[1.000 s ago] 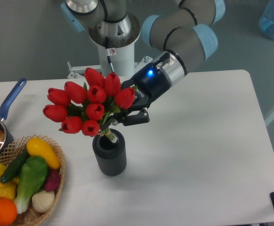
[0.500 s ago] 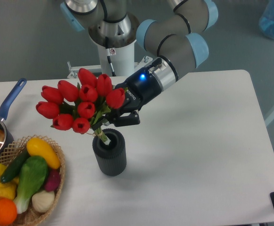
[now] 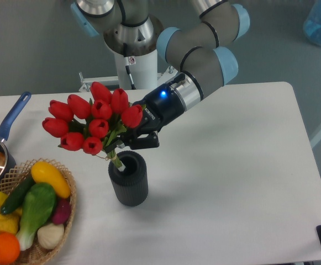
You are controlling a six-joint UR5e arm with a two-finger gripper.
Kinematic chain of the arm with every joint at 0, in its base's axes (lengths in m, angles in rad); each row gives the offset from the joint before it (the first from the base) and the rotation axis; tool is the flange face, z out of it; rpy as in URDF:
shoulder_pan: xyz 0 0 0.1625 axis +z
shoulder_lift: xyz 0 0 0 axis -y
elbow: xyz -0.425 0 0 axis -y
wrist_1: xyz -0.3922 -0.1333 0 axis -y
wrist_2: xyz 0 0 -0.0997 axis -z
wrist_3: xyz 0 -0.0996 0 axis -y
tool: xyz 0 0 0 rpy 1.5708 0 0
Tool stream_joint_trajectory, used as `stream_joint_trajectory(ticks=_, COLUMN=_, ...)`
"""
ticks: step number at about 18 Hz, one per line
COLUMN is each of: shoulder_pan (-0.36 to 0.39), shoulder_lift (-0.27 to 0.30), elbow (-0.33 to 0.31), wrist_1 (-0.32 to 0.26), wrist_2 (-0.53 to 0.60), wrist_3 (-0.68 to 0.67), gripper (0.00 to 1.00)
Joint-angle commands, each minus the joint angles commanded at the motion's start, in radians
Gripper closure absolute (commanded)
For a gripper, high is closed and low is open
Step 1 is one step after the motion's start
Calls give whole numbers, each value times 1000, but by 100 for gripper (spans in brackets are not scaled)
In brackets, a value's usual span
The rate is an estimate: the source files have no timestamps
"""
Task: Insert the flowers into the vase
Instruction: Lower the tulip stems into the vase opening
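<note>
Arm is reaching down-left from its base; gripper [image 3: 128,138] is clamping the flowers [image 3: 91,122] at the stems; bunch is tilting, long axis running from buds at upper left to stem ends hovering above the vase [image 3: 128,178] mouth.

flowers [image 3: 91,120]: shifted left, stems lower, still above the vase [image 3: 129,179] mouth
gripper [image 3: 131,137]: moved left and lower

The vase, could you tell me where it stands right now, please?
The vase stands upright on the table, left of centre in the camera view, just right of the basket, directly under the flowers.
</note>
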Motion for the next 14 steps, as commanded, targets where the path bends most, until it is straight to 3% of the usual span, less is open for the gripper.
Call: stream_joint_trajectory(ticks=14, shoulder_pan=-3, shoulder_lift=-31, elbow=-9, wrist_1=0, wrist_2=0, wrist_3=29, gripper=96)
